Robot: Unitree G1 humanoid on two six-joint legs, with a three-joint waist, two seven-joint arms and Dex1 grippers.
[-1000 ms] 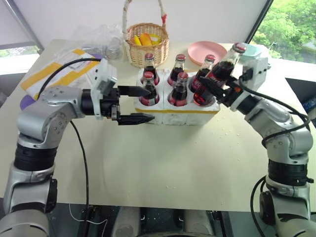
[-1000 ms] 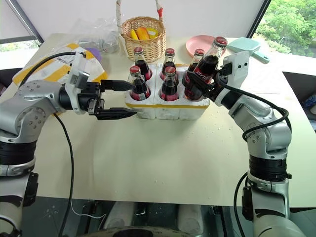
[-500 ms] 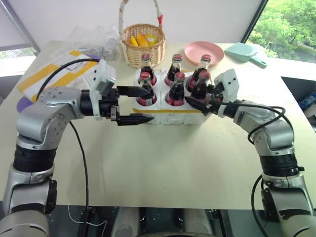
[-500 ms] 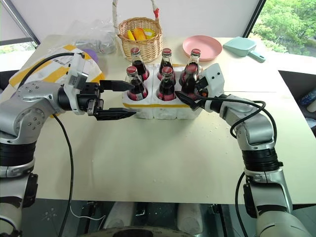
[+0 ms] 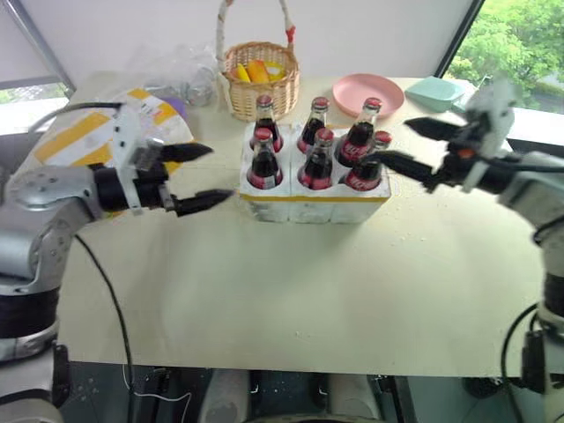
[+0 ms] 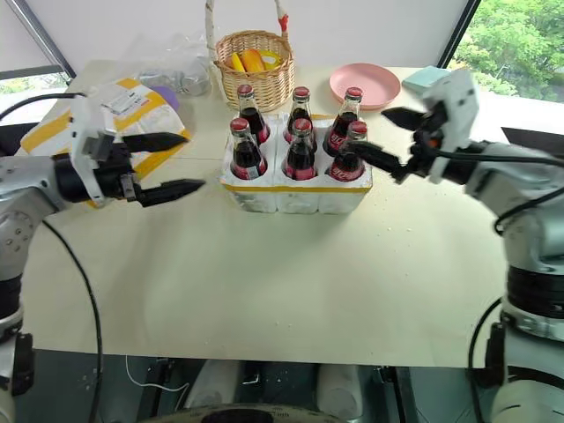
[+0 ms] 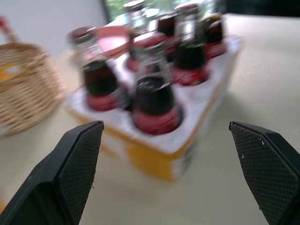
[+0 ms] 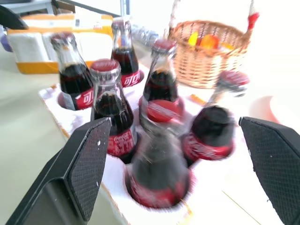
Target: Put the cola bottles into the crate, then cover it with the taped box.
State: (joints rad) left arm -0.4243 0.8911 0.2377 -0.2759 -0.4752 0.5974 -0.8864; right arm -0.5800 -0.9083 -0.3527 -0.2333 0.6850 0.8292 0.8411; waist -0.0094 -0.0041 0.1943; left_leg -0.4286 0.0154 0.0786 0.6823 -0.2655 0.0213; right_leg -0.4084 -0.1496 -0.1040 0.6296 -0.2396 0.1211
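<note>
You see all six bottles (image 6: 300, 150) standing in the crate (image 6: 297, 196), both end effectors, left (image 6: 167, 164) and right (image 6: 385, 137), open and empty beside it.

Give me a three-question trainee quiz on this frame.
1. How many cola bottles stand in the crate?
2. True or false: the right pincer is shut on a bottle.
3. The taped box lies: A) on the crate, B) behind the left pincer, C) in the basket.
Key: 1. six; 2. false, it is open beside the crate; 3. B.
</note>
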